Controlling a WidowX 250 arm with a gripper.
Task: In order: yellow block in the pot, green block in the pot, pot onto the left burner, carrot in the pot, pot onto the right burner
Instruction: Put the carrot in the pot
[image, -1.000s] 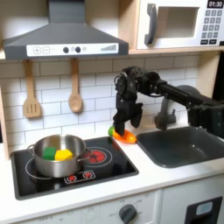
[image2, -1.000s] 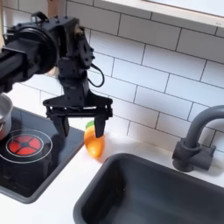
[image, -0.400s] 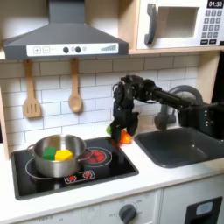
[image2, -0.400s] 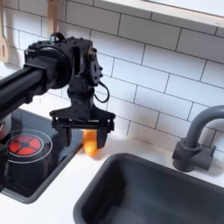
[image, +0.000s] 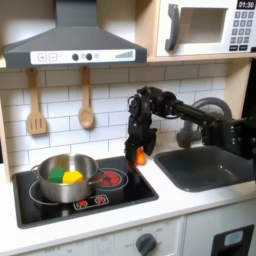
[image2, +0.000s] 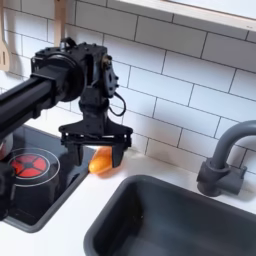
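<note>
The silver pot stands on the cooktop at the first exterior view's left, covering the burner under it. The yellow block and the green block lie inside it. Just right of the pot is a bare burner with a bright red centre. The orange carrot lies on the white counter between the cooktop and the sink. My gripper is low over the carrot and open, with one finger on each side of it.
A dark sink with a grey faucet lies right of the carrot in both exterior views. A spatula and a wooden spoon hang on the tiled wall. The range hood overhangs the cooktop.
My gripper has come down and moved toward the cooktop until its fingers straddle the carrot. The carrot now looks more tilted. The pot and blocks have not moved.
</note>
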